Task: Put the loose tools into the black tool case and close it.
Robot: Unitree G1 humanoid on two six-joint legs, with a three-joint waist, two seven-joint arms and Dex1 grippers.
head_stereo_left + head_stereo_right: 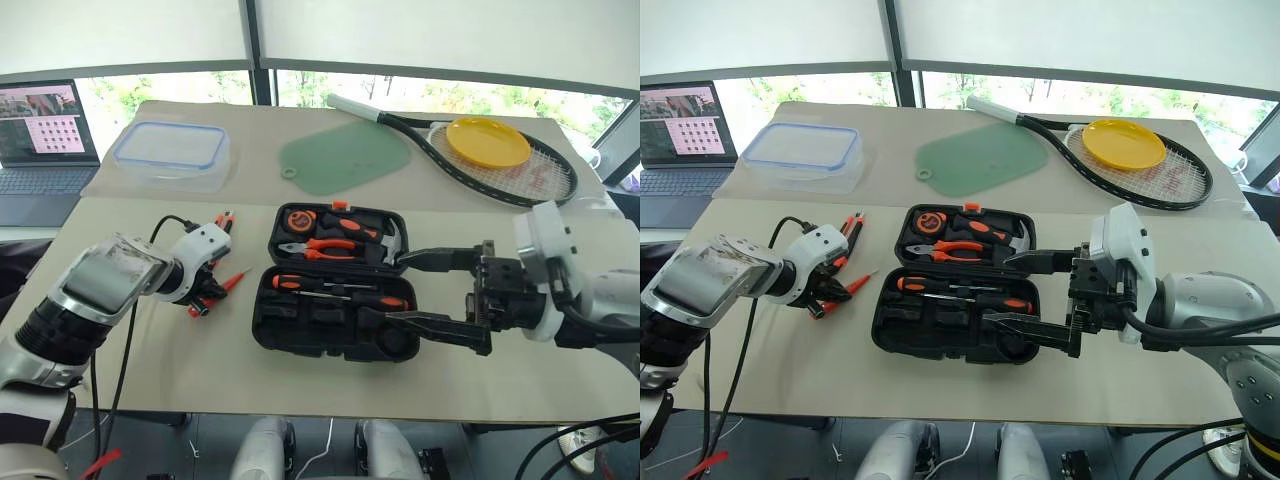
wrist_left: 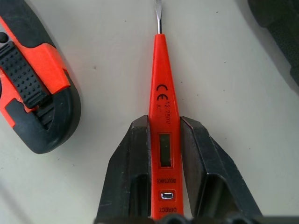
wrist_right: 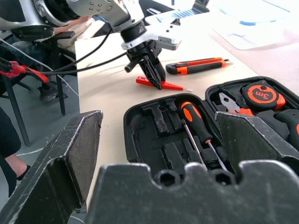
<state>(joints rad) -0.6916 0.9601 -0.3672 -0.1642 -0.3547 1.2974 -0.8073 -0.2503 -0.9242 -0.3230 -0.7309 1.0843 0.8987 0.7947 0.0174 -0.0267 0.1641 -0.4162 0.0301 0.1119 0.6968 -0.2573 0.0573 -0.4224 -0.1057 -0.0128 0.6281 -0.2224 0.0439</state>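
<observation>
Left end effector (image 2: 163, 154) angled down at the table (image 1: 150, 360), clamped on slim orange tester screwdriver (image 2: 161, 116); utility knife (image 2: 32, 88) just beside. Right end effector (image 1: 435, 290) level, fingers spread wide over open black tool case (image 1: 330, 280). Two screwdrivers (image 3: 198, 133) seated in near half; pliers (image 1: 325, 248), tape measure (image 1: 298, 220) in far half.

Open black tool case (image 1: 335, 295) occupies the worktop (image 1: 180, 370) centre, both halves lying flat; the right gripper (image 1: 415, 290) hangs with its jaws wide apart over the case's right end, blocking approach from that side. Bare worktop lies along the near edge before the case. Left of the case, the left gripper (image 3: 152, 74), tester screwdriver (image 2: 161, 93) and utility knife (image 3: 198, 66) crowd the passage.
</observation>
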